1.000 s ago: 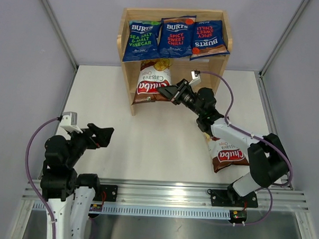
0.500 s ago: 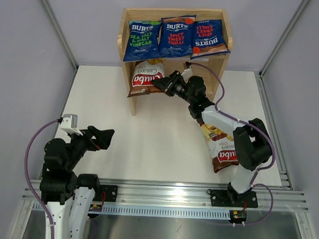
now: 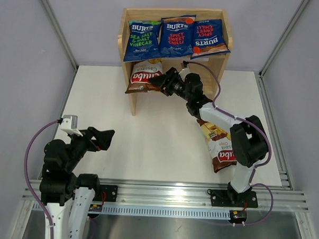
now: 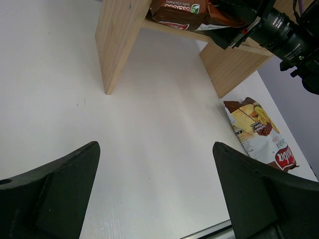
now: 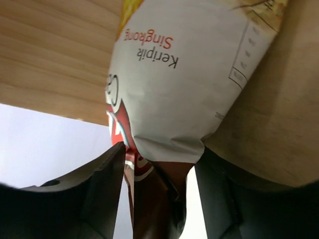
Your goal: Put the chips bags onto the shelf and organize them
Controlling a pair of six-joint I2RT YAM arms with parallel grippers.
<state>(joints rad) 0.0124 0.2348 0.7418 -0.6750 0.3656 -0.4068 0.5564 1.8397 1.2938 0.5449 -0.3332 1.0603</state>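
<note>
Three dark blue Burts chips bags (image 3: 177,36) lie side by side on the top tier of the wooden shelf (image 3: 129,99). A brown-and-white Chuba bag (image 3: 144,76) lies on the lower tier, its near end sticking out past the left front. My right gripper (image 3: 160,82) is at that bag's right end. In the right wrist view its fingers (image 5: 107,174) stand parted on either side of the bag's (image 5: 184,69) sealed edge, with a gap on the right side. A second Chuba bag (image 3: 222,146) lies flat on the table under my right arm. My left gripper (image 3: 103,136) hangs open, holding nothing.
Grey walls close in the white table (image 3: 107,101) on the left, right and back. In the left wrist view the shelf's leg (image 4: 117,40) stands ahead, and the loose Chuba bag (image 4: 259,129) lies to the right. An aluminium rail (image 3: 161,191) runs along the near edge.
My right arm has carried the Chuba bag leftward and further onto the lower tier, and its jaws have parted from the bag's edge. The left arm has stayed still.
</note>
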